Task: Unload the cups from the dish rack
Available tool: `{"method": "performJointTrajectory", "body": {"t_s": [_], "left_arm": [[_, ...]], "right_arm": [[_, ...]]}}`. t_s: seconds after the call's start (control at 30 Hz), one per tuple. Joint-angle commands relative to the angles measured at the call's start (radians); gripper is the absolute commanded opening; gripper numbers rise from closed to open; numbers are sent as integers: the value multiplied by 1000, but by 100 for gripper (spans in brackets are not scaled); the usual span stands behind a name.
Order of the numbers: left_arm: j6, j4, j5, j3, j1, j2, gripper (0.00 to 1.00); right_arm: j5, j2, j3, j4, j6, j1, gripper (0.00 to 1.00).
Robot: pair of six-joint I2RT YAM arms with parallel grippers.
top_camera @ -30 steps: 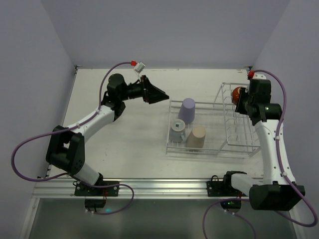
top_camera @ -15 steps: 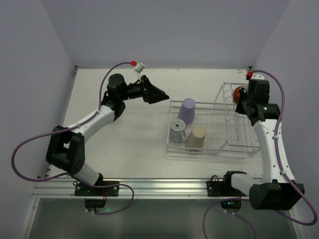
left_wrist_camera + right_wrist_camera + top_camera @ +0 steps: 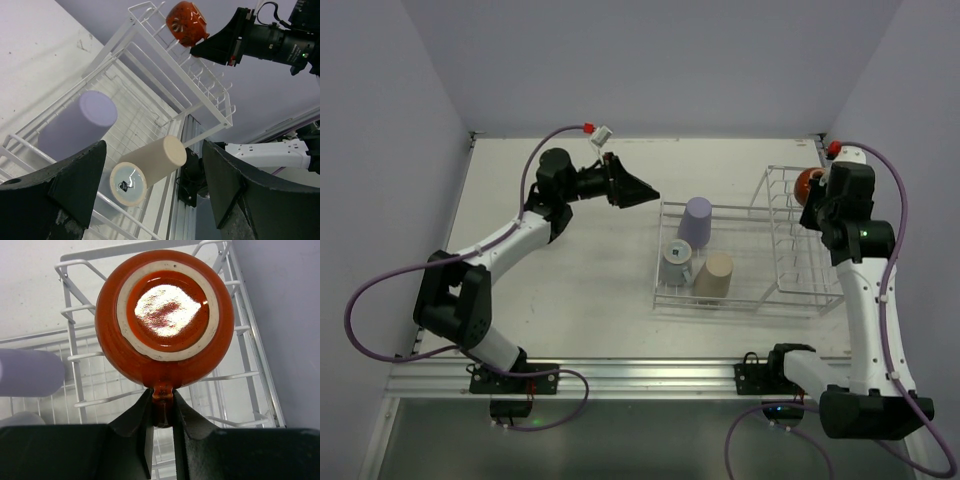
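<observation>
Evidently the orange-red mug point(image 3: 164, 315), upturned at the overhead view's upper right above the dish rack point(image 3: 740, 235), is pinched by its handle in the right gripper point(image 3: 161, 407), presumably for lifting out; the left gripper point(image 3: 152, 170) is held spread wide, empty.

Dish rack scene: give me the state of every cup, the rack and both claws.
Orange-red glazed mug: held by handle, above upright basket.
Tall lavender tumbler: upside down in low tray.
Beige tumbler: upside down in low tray.
Short blue-grey cup: in low tray, untouched.
White wire dish rack: three cups inside.
Left claw: open, empty.
Right claw: shut on mug handle.
</observation>
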Motion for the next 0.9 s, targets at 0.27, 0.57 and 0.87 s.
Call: {"method": "performJointTrajectory", "body": {"t_s": [0.27,0.57,0.87], "left_arm": [[-333,269,6,-30,-10,20,78],[-592,482,-6,-75,-52,-63,78],[-819,671,-97,-129,-102,-89,76]], "right_arm": [[-148,-95,109,68,99,0,0],[-545,-273,-59,271,357,0,0],[-961,-365,-393,748,669,-2,0]]}}
